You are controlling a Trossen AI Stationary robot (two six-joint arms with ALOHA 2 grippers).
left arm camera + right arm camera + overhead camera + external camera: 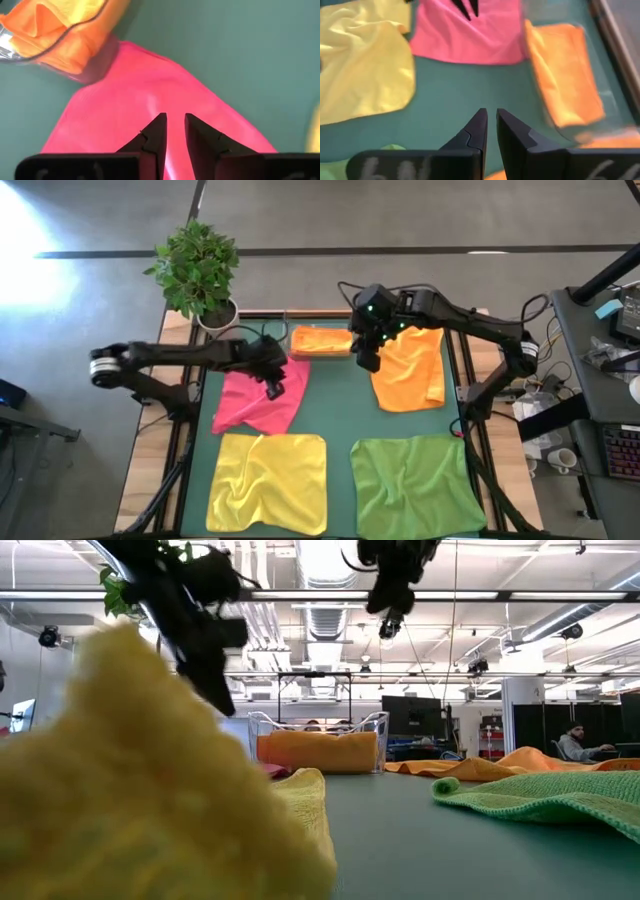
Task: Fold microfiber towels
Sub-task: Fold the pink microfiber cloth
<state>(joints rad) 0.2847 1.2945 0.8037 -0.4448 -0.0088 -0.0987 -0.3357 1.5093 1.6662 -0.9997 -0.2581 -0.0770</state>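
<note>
High view first: the dark green table mat (335, 405) carries 4 loose microfiber towels, the green towel (415, 485) at the near right, the yellow towel (267, 482) at the near left, the spread orange towel (410, 368) at the far right and the pink towel (262, 398) at the far left. A 5th, the folded orange towel (320, 340), already lies as a small rectangle inside the clear plastic tray (320, 356) at the mat's far edge. By that count I judge 1 towel done and 4 left, all of them still lying open and rumpled.

The left gripper (172, 131) hovers over the pink towel with its fingers drawn to a narrow gap and nothing between them. The right gripper (490, 127) hangs above bare mat between the tray and the spread orange towel, also nearly closed and empty. Neither touches cloth, so I judge the pink towel the likeliest next one.

A potted plant (197, 272) stands on the table's far left corner. Low view shows a large workroom behind, with ceiling lights, monitors (415, 715) and a seated person (575, 743) far off at the right.
</note>
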